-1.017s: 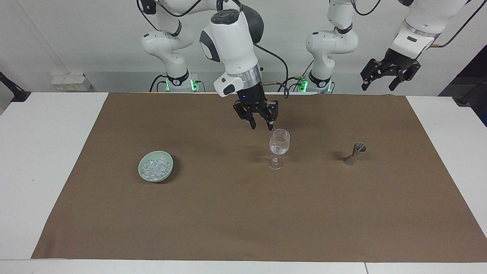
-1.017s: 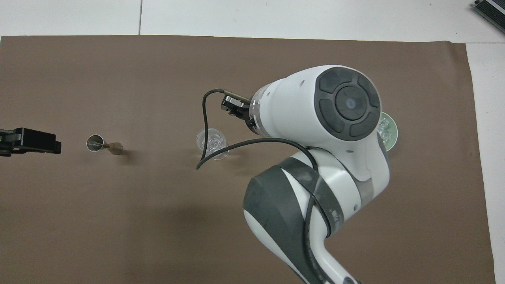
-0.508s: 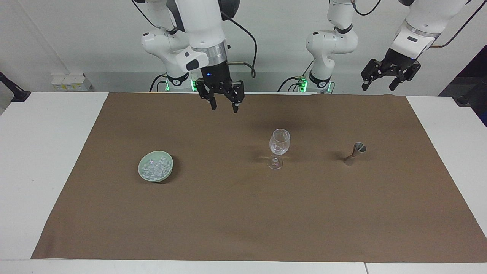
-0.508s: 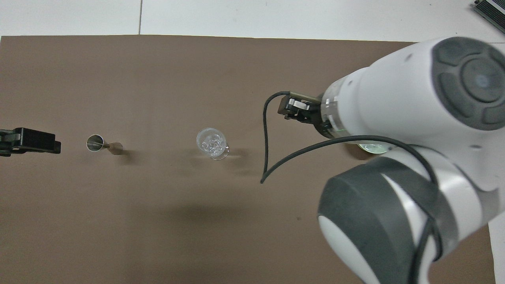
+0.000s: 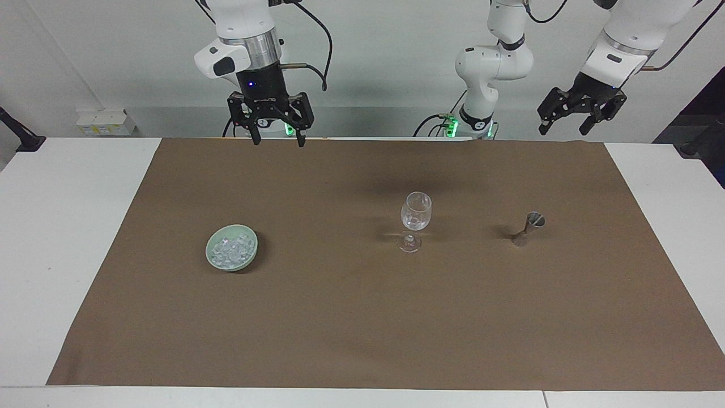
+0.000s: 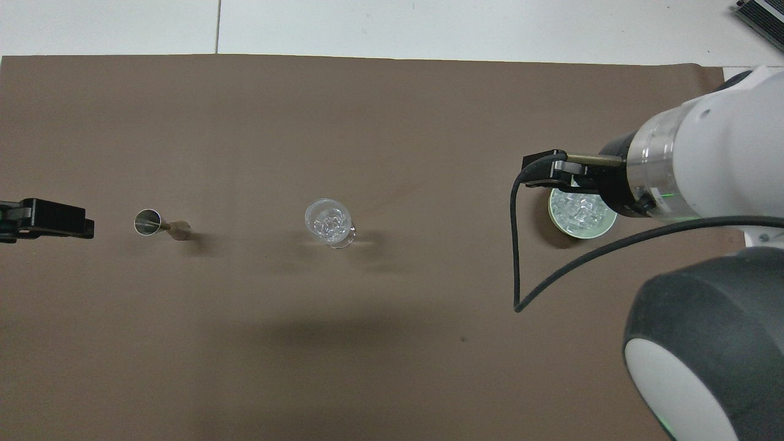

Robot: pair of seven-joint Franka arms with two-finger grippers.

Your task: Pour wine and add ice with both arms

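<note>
A clear stemmed wine glass (image 5: 416,218) stands mid-mat and holds a few glinting ice cubes; it also shows in the overhead view (image 6: 329,220). More ice (image 5: 229,249) fills a pale green bowl (image 5: 249,255) toward the right arm's end, which also shows from above (image 6: 603,228). A metal jigger (image 5: 528,228) stands toward the left arm's end. My right gripper (image 5: 277,140) is open and empty, raised over the mat near the ice bowl. My left gripper (image 5: 563,127) is open and empty, waiting high at its own end.
A brown mat (image 5: 362,317) covers most of the white table (image 5: 56,226). From above, the right arm's wrist (image 6: 692,165) overlaps part of the bowl. A black cable (image 6: 517,257) hangs from that wrist.
My right gripper has risen from beside the wine glass's rim and swung sideways toward the ice bowl, staying open and empty. The left arm has not moved.
</note>
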